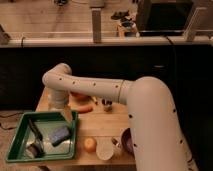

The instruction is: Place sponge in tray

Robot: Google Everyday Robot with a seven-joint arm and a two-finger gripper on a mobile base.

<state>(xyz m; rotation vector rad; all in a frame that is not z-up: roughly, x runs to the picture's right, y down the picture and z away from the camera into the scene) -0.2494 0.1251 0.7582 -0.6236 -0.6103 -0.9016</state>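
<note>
The blue sponge (60, 135) lies inside the green tray (17, 136), on its right half, at the front left of the wooden table. A dark long-handled utensil (35, 129) and a small dark round item (35, 149) lie in the tray beside it. My white arm reaches from the lower right across the table and bends down at the far left. My gripper (65, 115) hangs just above the tray's back right corner, a little above and behind the sponge, apart from it.
An orange fruit (90, 144), a white cup (105, 150) and a purple bowl (126, 141) stand at the table's front, right of the tray. An orange carrot-like item (83, 108), a reddish object (80, 96) and a small dark thing (106, 105) lie under my arm.
</note>
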